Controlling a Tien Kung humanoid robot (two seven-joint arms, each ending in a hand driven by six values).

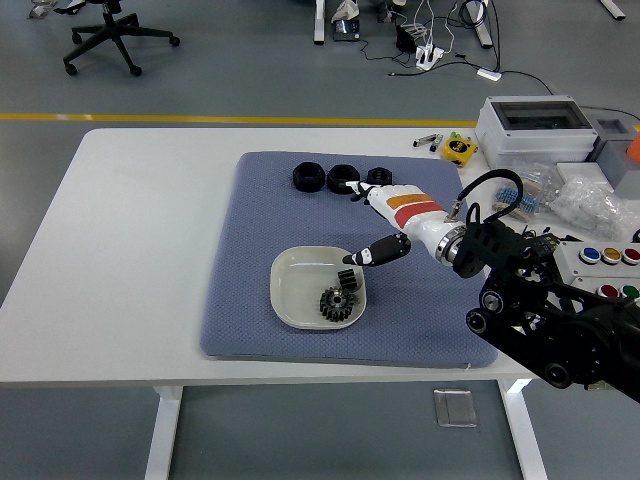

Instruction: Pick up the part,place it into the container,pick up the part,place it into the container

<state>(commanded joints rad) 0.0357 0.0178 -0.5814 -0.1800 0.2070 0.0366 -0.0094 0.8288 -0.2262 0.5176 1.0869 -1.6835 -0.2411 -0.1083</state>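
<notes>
Right robot hand [375,215] empty, fingers spread, frame centre; three black nuts [341,178] just upper-left; bowl [290,300] lower-left held gear [336,303].

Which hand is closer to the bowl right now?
The right hand. It hangs open over the mat just beyond the bowl's far right rim, thumb reaching over the rim. The left hand is not in view.

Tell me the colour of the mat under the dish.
The mat is a dull blue-grey with a fine dotted texture, seen in the head view.
</notes>
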